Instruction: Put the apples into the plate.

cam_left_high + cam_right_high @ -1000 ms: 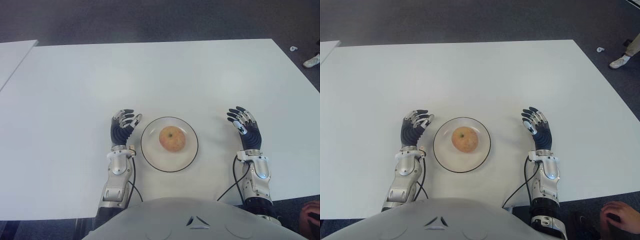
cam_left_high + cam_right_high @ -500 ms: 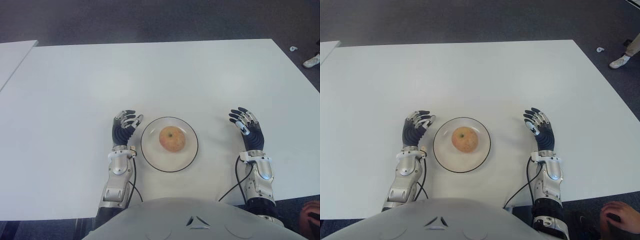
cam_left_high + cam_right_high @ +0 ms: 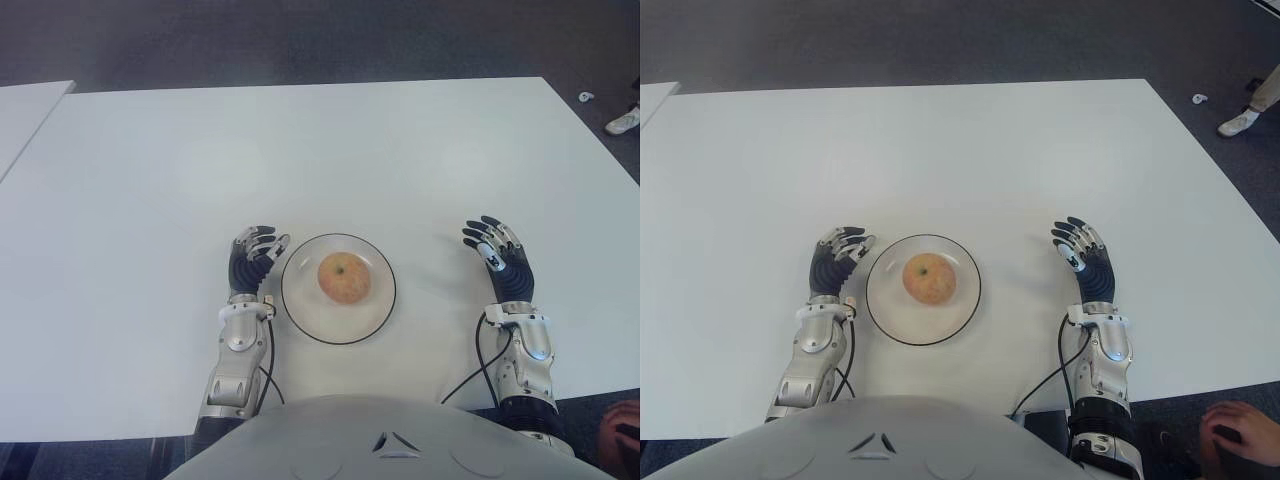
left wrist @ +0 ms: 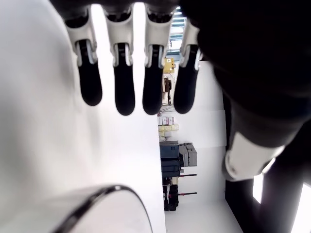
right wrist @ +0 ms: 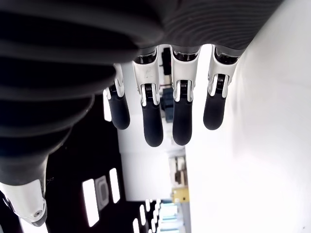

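Plate (image 4: 92, 204) cut off by left wrist view edge; person's hand (image 3: 1240, 430) cropped at corner

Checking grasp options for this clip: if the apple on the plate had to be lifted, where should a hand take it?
Grip the apple around its widest middle, coming from above: its stem dimple faces up, and the plate rim blocks low side approaches. The left hand is nearest.

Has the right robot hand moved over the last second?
Yes. The right robot hand has drawn back toward the robot and slightly farther right of the plate, fingers open and empty.
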Robot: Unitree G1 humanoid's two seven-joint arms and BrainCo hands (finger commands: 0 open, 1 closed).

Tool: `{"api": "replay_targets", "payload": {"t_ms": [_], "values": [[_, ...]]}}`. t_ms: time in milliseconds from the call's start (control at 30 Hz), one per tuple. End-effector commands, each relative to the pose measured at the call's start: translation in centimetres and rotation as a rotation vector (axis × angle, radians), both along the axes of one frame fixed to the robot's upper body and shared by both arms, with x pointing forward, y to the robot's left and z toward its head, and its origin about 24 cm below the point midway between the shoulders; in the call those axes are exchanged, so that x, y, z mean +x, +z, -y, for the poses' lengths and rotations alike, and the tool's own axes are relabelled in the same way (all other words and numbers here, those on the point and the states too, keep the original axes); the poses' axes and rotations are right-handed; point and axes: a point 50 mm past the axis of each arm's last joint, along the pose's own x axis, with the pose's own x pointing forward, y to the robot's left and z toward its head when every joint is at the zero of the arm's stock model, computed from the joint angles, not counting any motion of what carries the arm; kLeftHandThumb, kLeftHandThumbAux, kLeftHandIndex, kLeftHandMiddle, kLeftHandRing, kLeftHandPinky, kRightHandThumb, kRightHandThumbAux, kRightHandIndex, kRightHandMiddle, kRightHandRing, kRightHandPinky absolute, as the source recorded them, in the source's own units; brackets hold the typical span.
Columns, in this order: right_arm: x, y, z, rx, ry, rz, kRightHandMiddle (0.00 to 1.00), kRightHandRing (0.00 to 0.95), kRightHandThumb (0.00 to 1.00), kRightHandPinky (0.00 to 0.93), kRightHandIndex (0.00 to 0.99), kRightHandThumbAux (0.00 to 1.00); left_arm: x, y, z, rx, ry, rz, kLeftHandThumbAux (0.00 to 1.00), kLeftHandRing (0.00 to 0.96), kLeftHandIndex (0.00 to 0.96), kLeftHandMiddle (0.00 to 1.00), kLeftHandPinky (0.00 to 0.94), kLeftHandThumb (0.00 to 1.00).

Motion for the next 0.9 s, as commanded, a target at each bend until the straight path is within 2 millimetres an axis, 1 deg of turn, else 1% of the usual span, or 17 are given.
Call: {"api": "replay_targets", "payload": {"t_ms": [33,233,567,900], "values": [[-0.2,-0.2,0.3,0.02,-0.005,-0.019,0.303,0.277,0.389,0.27,0.211,0.608,-0.2,-0.5,0.8,-0.05,0.009,-0.039,0.719,0.346,0.401,0.339,0.365,0.681],[-0.1,-0.1,0.5,0.02,-0.005,-0.019,0.303,0.277,0.389,0.27,0.211,0.608,-0.1,-0.8,0.9,-0.05,-0.003,-0.052,0.719,0.34,0.401,0.33,0.365,0.681],[0.0,-0.1,0.7,0.021,-0.005,-0.021,0.303,0.277,0.389,0.27,0.211,0.608,-0.2,-1.5,0.3,-0.054,-0.015,-0.046,0.721,0.349,0.399,0.338,0.368,0.676],[0.0,0.0,1.1,0.02,-0.006,-0.021,0.303,0.277,0.389,0.27,0.211,0.608,-0.2,-1.9,-0.2,-0.085,0.021,-0.021,0.719,0.369,0.402,0.354,0.381,0.679]]}}
